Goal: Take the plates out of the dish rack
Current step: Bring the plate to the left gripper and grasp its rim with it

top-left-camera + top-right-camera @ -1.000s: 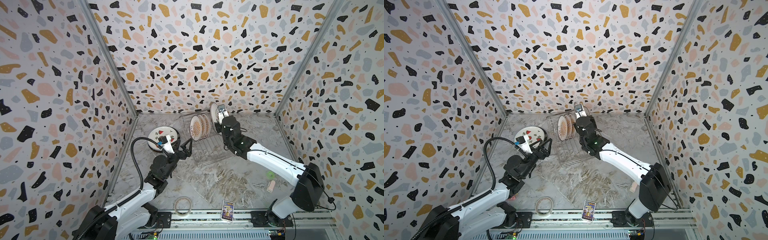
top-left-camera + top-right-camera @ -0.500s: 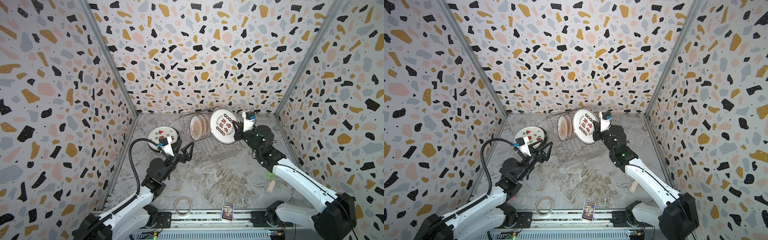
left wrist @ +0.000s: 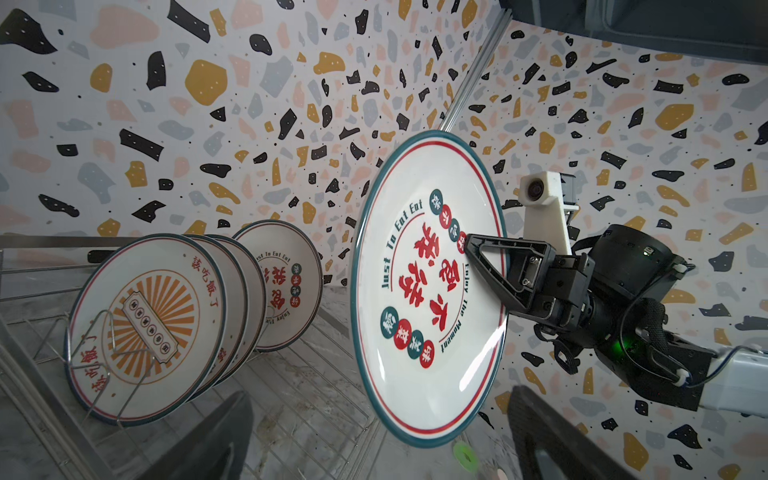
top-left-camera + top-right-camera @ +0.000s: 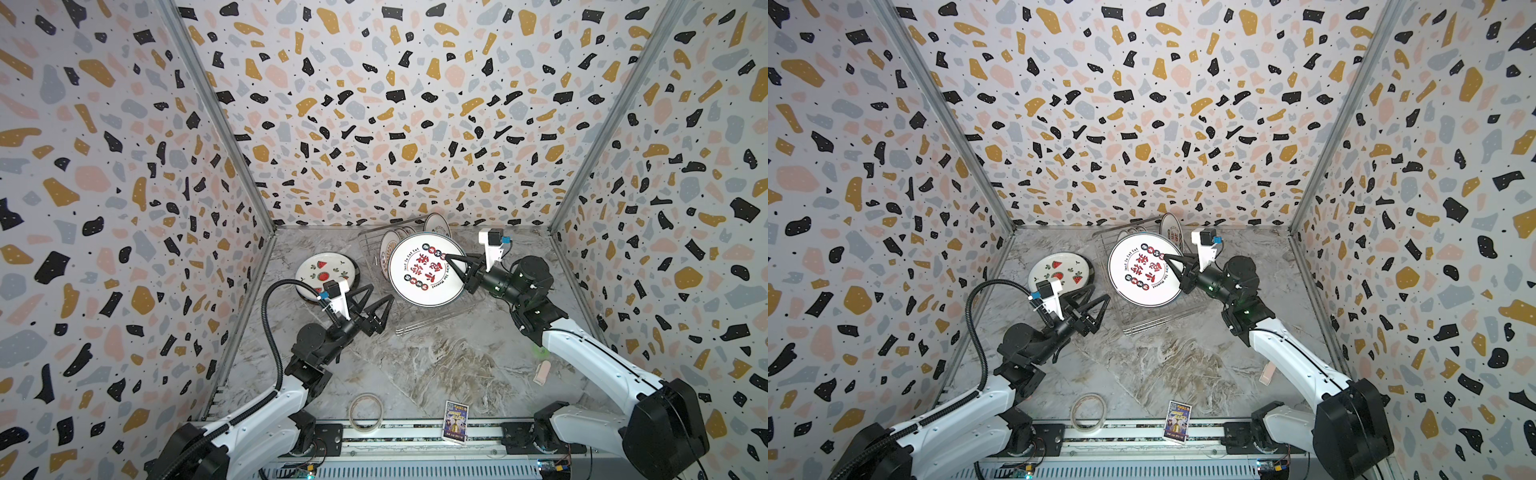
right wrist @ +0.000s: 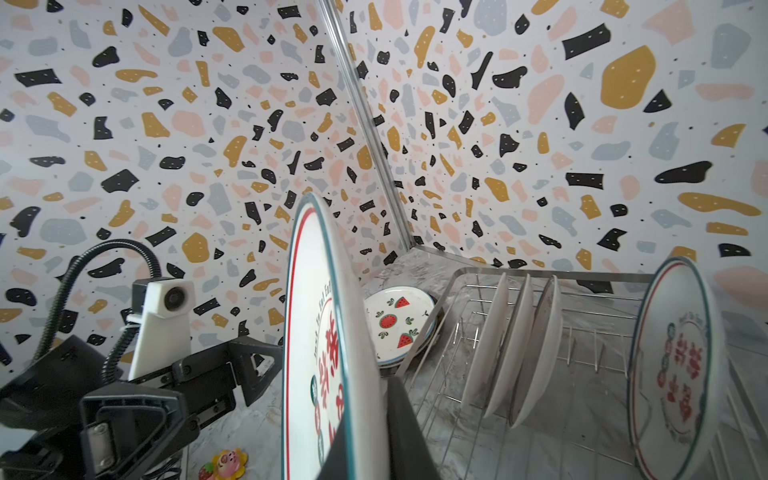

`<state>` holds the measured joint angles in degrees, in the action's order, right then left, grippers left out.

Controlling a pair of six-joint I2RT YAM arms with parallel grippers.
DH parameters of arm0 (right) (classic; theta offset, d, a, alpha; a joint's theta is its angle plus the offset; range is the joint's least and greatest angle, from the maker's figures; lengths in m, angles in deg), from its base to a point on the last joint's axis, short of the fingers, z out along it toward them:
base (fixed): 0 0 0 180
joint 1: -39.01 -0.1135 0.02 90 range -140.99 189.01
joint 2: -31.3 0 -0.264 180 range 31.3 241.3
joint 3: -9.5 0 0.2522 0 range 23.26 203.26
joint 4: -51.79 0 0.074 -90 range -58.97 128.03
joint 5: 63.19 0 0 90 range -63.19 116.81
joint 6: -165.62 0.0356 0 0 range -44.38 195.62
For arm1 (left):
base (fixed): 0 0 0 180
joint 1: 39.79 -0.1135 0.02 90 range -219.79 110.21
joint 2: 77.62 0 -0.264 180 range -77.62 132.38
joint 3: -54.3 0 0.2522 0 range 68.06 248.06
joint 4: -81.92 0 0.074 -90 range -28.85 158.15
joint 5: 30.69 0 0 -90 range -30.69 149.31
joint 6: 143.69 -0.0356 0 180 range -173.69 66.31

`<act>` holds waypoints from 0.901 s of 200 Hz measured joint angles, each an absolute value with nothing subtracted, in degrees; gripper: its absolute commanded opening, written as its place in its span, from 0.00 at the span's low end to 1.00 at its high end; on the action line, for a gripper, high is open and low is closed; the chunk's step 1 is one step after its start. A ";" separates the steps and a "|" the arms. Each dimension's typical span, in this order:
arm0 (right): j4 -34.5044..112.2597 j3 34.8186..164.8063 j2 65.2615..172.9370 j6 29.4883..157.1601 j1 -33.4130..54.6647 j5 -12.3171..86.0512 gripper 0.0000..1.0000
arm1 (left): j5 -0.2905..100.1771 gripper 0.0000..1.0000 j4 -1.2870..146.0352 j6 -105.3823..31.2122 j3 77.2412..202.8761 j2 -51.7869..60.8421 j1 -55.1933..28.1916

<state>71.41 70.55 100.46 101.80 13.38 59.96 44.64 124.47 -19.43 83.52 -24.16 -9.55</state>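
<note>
With the back wall at twelve o'clock, the right fingers (image 4: 453,261) are clenched on the rim of the character plate (image 4: 419,276), a white one printed with red characters. They grip it at its three o'clock edge. It hangs on edge, tilted, over the near half of the dish rack (image 4: 415,327), with its printed face turned toward the left arm. The left wrist view shows that face whole, with teal and red rings round the rim. Whether its lower edge touches the wires I cannot tell.

The left fingers (image 4: 390,298) are spread wide and hold nothing. They hover at about seven o'clock of the held plate, just beside the rack's near left corner and apart from both.

Four other plates stand on edge in the rack toward twelve o'clock. Three sit close together, fronted by the sunburst plate (image 3: 153,328), and past a gap stands a second character plate (image 3: 286,291).

At nine o'clock of the rack the watermelon plate (image 4: 326,270) lies flat on the marble counter (image 4: 436,365), with another rim showing under it.
</note>
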 measured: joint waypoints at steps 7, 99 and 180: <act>72.14 70.55 100.86 102.28 13.40 60.81 0.00 | 44.09 0.94 124.91 -19.41 83.72 -23.38 -9.33; 76.29 69.21 105.93 104.81 13.40 65.95 0.00 | 42.65 0.41 127.27 -15.39 88.33 -13.78 -8.44; 80.62 69.28 109.80 105.38 14.04 68.88 0.00 | 44.16 0.00 126.68 -9.94 88.68 -10.98 -8.70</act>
